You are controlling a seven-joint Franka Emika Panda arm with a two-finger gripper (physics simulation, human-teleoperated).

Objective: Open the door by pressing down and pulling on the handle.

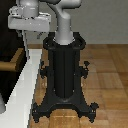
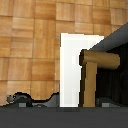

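Note:
The door (image 1: 9,42) is a dark panel at the exterior view's left, with a pale edge (image 1: 22,85) running toward the front. Its brown handle (image 1: 13,62) sticks out from the dark face. My gripper (image 1: 30,33) hangs above the handle, clear of it, and its fingers are too small and blurred there to tell whether they are apart. In the wrist view the handle (image 2: 101,60) is a brown bar on a brown stem, set against the dark door (image 2: 116,40) beside its white edge (image 2: 70,70). Both fingertips show at the bottom edge of that view, apart.
The black ribbed robot pedestal (image 1: 64,70) with splayed feet stands just to the right of the door's edge in the exterior view. Wooden floor (image 1: 107,85) surrounds it. Part of the pedestal's feet (image 2: 30,99) shows in the wrist view.

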